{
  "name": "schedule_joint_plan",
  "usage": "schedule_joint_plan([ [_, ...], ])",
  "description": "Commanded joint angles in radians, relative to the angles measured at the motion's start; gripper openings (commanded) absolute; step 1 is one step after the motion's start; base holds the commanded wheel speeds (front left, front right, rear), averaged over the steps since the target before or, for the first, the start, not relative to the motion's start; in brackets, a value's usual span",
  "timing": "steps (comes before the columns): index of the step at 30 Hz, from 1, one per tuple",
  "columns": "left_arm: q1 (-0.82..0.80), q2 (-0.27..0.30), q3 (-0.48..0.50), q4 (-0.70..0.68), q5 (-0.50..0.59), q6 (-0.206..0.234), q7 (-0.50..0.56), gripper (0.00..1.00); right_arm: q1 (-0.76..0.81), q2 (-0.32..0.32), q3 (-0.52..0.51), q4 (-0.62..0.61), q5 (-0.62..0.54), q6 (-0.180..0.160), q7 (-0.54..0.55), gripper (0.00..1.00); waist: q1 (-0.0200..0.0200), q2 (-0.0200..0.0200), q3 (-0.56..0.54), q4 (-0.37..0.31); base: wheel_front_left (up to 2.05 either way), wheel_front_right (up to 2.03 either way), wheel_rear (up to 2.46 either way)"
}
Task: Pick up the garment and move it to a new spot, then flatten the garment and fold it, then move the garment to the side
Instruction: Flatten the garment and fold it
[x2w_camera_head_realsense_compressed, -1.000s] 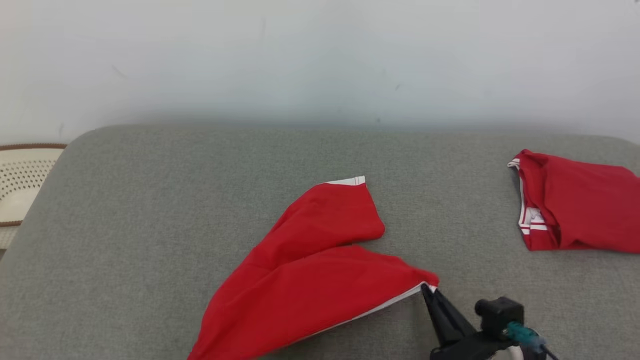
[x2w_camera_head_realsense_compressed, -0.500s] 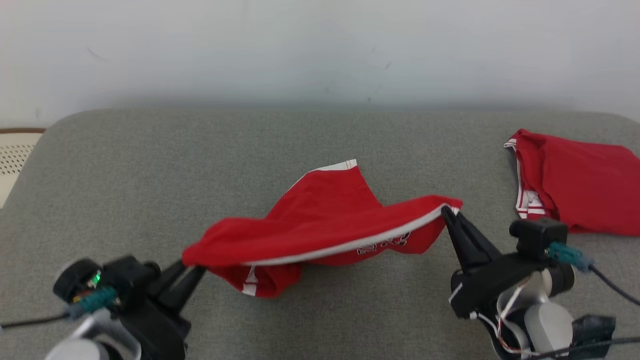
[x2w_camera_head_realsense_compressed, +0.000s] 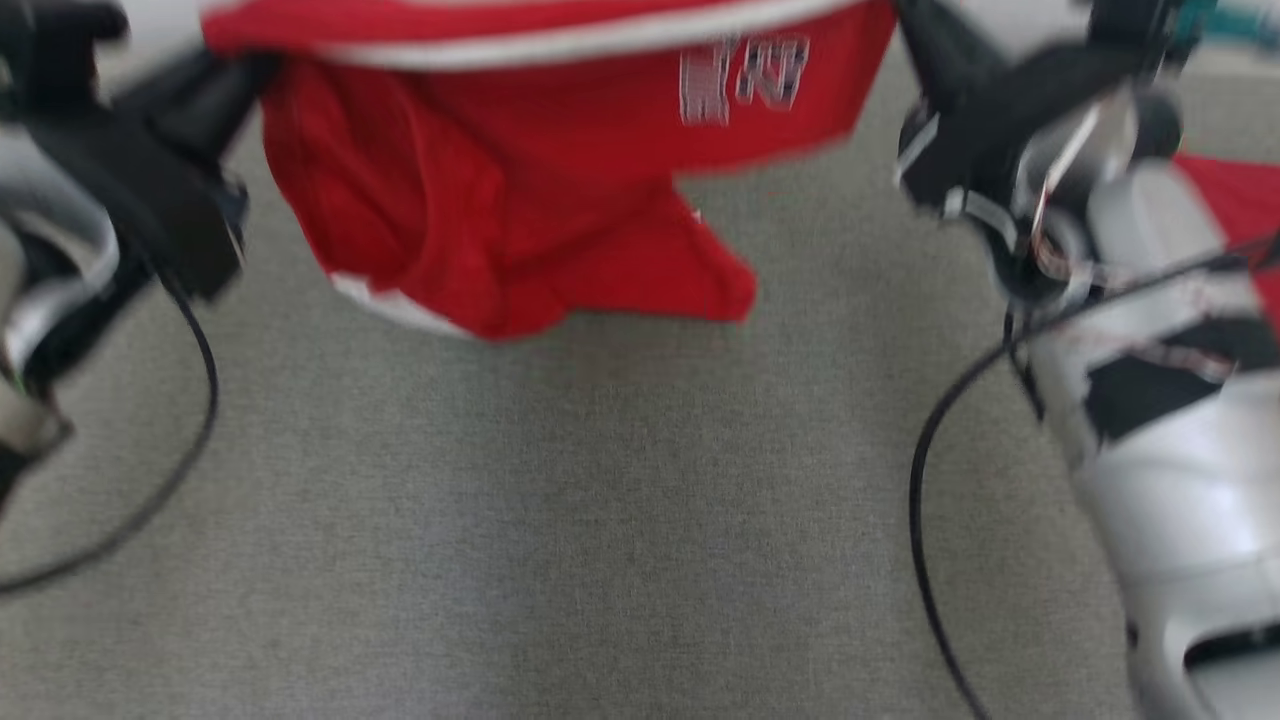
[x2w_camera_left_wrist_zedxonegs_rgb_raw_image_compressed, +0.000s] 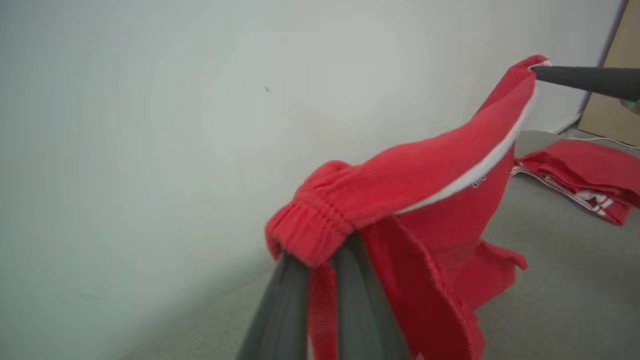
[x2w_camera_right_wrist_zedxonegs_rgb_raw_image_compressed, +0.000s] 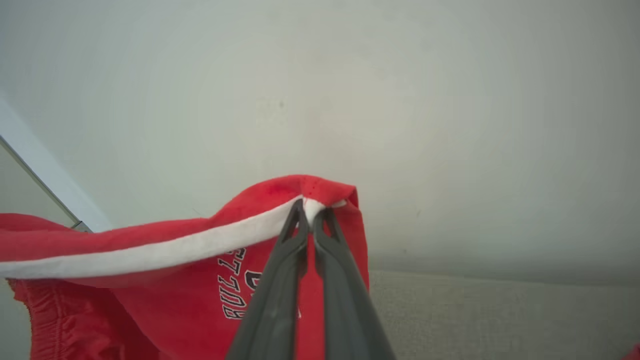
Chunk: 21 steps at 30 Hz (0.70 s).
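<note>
While garment sags between, left hand, right hand high — each clamps it.

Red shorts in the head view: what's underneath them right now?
Grey cushion lies beneath the shorts, which hang from the left end effector and right end effector. The drooping cloth covers the cushion strip directly behind it, so anything there is unseen.

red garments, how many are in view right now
2. The held garment hangs in the air, stretched between the left gripper and the right gripper. The second garment lies on the grey surface to the robot's right. More may lie outside the frames.
</note>
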<state>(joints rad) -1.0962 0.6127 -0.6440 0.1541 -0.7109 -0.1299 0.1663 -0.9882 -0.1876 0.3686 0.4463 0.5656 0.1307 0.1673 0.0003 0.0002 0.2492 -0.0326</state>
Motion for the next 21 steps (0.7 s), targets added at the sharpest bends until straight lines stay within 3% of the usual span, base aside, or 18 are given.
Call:
schedule_joint_plan([
  [1, -0.077, 0.007, -0.031, 0.029, -0.007, 0.001, 0.001, 0.0, -0.074, -0.003, 0.015, 0.03, 0.003, 0.0, -0.004, 0.0, -0.0003, -0.0002, 0.11, -0.017, 0.0, 0.0, 0.0],
  [7, -0.427, -0.035, -0.169, 0.199, -0.055, 0.001, -0.013, 0.0, -0.363, 0.0, 0.026, 0.195, 0.05, 0.0, -0.02, 0.0, -0.0003, -0.0002, 0.209, -0.017, 0.0, 0.0, 0.0],
  [13, -0.71, -0.119, -0.257, 0.378, -0.091, 0.001, -0.098, 0.0, -0.584, -0.008, 0.017, 0.334, 0.053, 0.0, -0.073, 0.0, -0.0003, -0.0002, 0.264, -0.014, 0.0, 0.0, 0.0],
  [18, -0.817, -0.18, -0.317, 0.49, -0.078, 0.001, -0.255, 0.0, -0.683, -0.014, 0.024, 0.405, 0.032, 0.0, -0.182, 0.0, -0.0003, -0.0002, 0.28, -0.014, 0.0, 0.0, 0.0],
  [21, -0.801, -0.185, -0.378, 0.522, -0.096, 0.001, -0.307, 0.0, -0.677, -0.011, 0.062, 0.424, 0.027, 0.0, -0.234, 0.0, -0.0003, -0.0002, 0.277, -0.017, 0.0, 0.0, 0.0],
])
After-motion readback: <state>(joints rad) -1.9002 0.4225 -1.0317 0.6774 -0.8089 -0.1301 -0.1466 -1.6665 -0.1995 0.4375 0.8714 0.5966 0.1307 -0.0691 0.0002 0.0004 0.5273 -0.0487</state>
